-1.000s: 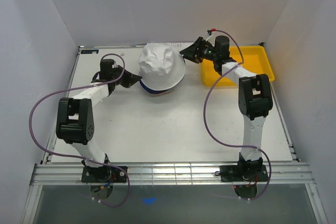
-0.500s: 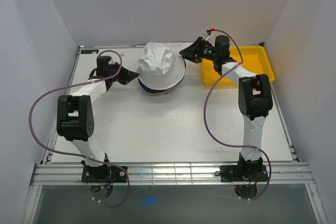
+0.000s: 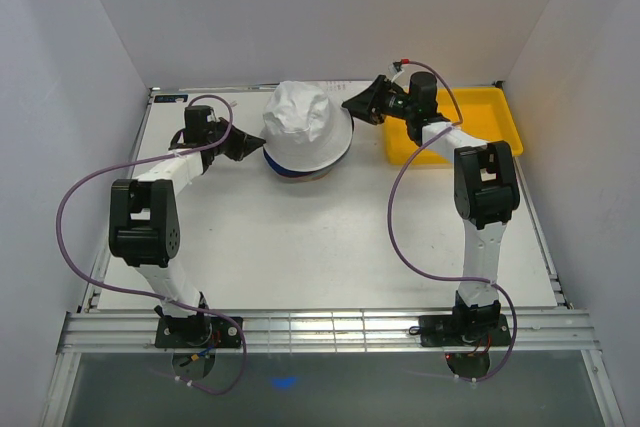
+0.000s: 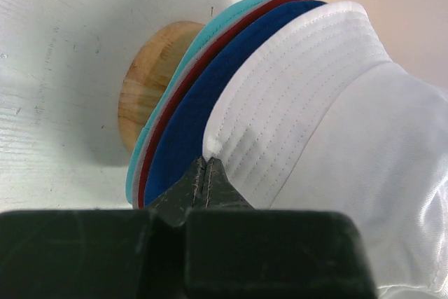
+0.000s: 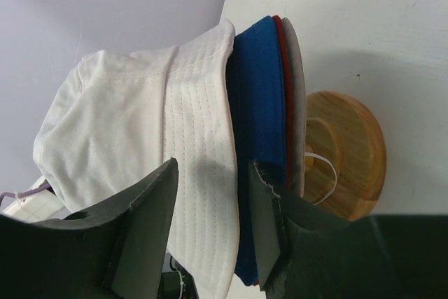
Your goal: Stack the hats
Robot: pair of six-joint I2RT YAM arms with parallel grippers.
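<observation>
Hats (image 3: 305, 127) were found nested on wooden stand (image 4: 150, 82), white uppermost, crowns kept shaped by it. Left tool (image 3: 245, 145) was pinched shut at the brim's edge; right tool (image 3: 352, 105) was held spread

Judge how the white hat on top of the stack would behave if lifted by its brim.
Probably floppy: the white hat shows creases and dents on top. Likely light, being thin stitched fabric. Its brim may sag, though stitching rows suggest some stiffness.
</observation>
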